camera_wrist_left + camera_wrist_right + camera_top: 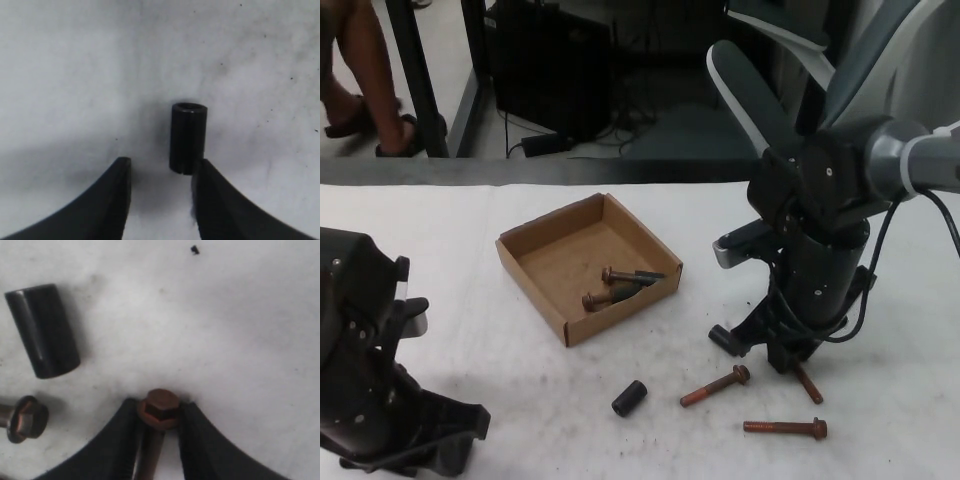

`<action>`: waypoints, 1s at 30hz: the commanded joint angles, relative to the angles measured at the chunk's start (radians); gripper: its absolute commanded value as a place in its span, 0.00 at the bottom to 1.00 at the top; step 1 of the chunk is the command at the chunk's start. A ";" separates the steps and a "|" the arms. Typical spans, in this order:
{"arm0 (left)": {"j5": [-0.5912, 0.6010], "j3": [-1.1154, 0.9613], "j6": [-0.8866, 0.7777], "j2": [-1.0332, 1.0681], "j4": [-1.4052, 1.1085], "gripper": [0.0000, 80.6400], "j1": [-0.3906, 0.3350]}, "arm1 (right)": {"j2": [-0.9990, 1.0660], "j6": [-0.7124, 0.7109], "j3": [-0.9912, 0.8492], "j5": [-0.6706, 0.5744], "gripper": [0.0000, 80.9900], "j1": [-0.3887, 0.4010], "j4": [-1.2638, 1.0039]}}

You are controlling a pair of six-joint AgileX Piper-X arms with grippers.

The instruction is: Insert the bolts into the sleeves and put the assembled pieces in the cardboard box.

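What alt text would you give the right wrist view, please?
The right gripper has its jaws shut on a rusty bolt at its hex head. A black sleeve and a second bolt lie nearby on the bench.

Readable text, numbers, signs: I can make out none on any of my feeds.
Brown cardboard box (532,287), far left of the bolts: its walls look plain to me, outside and in.
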 commanded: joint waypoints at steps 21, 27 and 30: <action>0.044 0.001 -0.015 0.062 -0.100 0.53 -0.005 | 0.042 -0.009 0.035 -0.035 0.01 0.000 -0.037; 0.085 0.001 -0.015 0.062 -0.096 0.71 -0.005 | 0.042 -0.009 0.035 -0.035 0.01 0.000 -0.037; 0.097 0.001 -0.015 0.062 -0.088 0.71 -0.005 | 0.042 -0.009 0.035 -0.035 0.01 0.000 -0.037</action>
